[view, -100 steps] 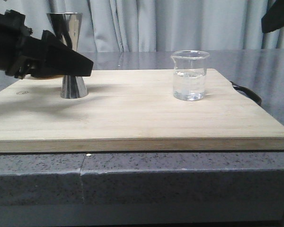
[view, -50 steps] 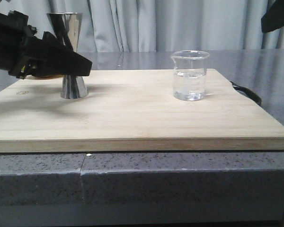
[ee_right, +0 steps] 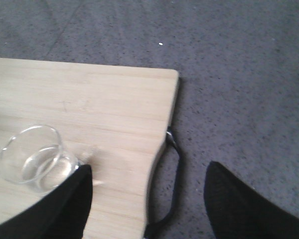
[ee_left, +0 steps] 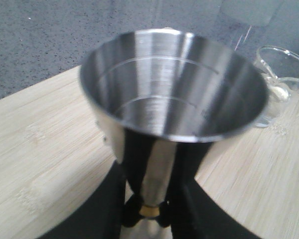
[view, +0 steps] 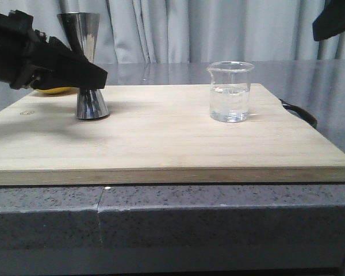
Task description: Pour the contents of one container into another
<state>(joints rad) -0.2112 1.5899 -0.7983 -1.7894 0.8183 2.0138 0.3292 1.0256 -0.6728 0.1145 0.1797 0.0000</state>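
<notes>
A: On the wooden board (view: 161, 144), largest item first: the steel jigger (view: 91, 103) stands upright at the far left, the glass beaker (view: 230, 92) well apart to the right, part full of clear liquid.

B: Handling? The jigger looks rigid, slick and top-heavy, so its narrow waist by the gold band (ee_left: 149, 211) is the place to grip. The beaker is probably light, fragile and smooth; take it mid-wall.

A: The left gripper (ee_left: 148, 219) is pinching that waist, fingers (ee_left: 102, 209) either side.

B: The right gripper (ee_right: 147, 199) hangs spread wide above the board's edge, holding nothing, the beaker well off to the left.
</notes>
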